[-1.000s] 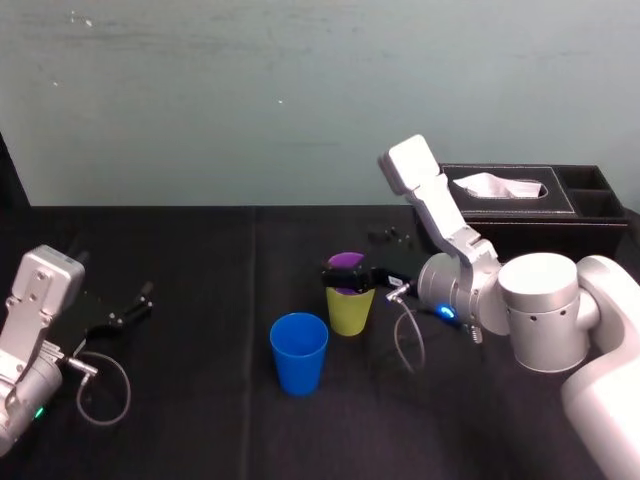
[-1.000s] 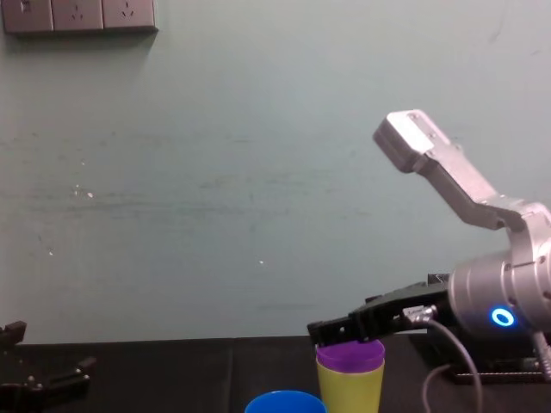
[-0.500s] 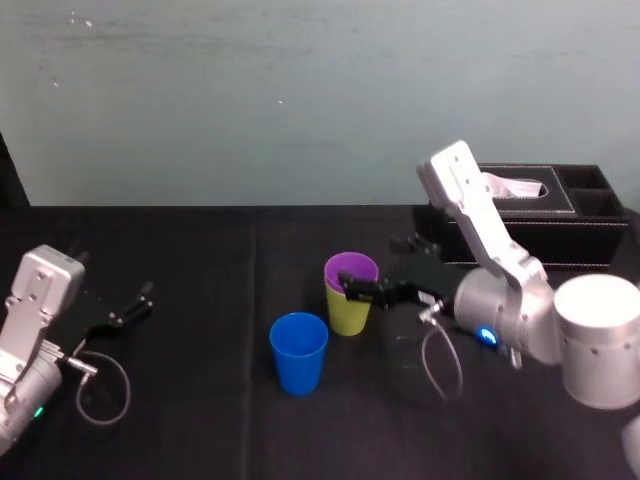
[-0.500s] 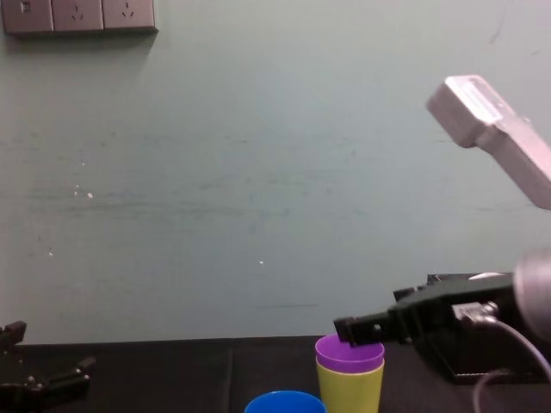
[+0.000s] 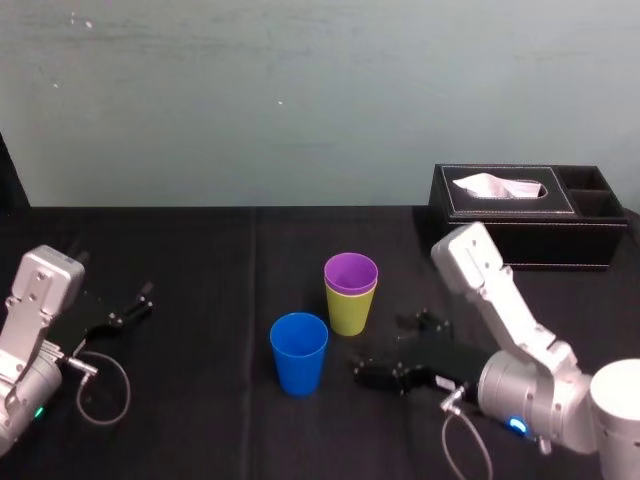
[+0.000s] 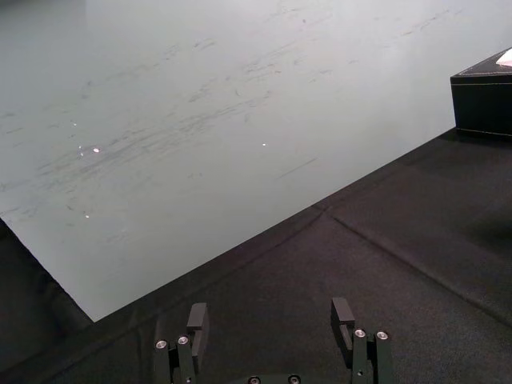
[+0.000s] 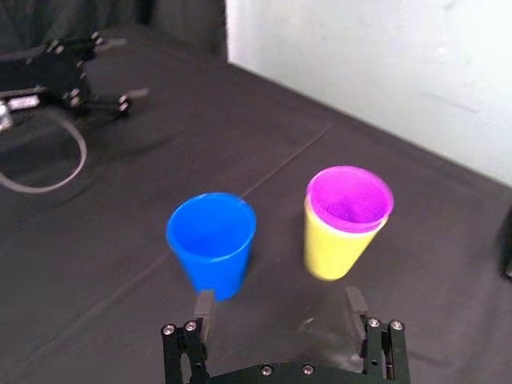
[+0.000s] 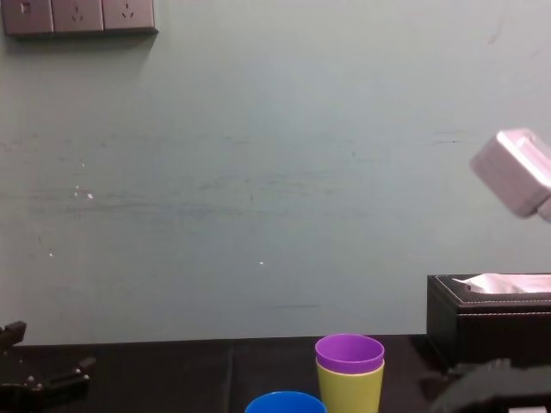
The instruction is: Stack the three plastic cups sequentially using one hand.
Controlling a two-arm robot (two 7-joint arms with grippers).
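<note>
The purple cup (image 5: 351,272) sits nested inside the yellow-green cup (image 5: 348,312) at the table's middle, and both stand upright. The blue cup (image 5: 299,353) stands alone just in front and to their left. My right gripper (image 5: 388,348) hovers low over the table, nearer to me and to the right of the cups. It is open and holds nothing. In the right wrist view its fingers (image 7: 204,308) frame the blue cup (image 7: 212,240) and the nested pair (image 7: 346,220) ahead. My left gripper (image 5: 135,302) rests open at the far left.
A black tissue box (image 5: 520,215) stands at the back right against the wall. The right arm's grey link (image 8: 516,172) rises at the right of the chest view. A grey cable (image 5: 100,385) loops beside the left arm.
My right gripper has moved away from the purple cup's rim and drawn back toward me and down. The purple cup stays nested in the yellow-green one. The left arm is still.
</note>
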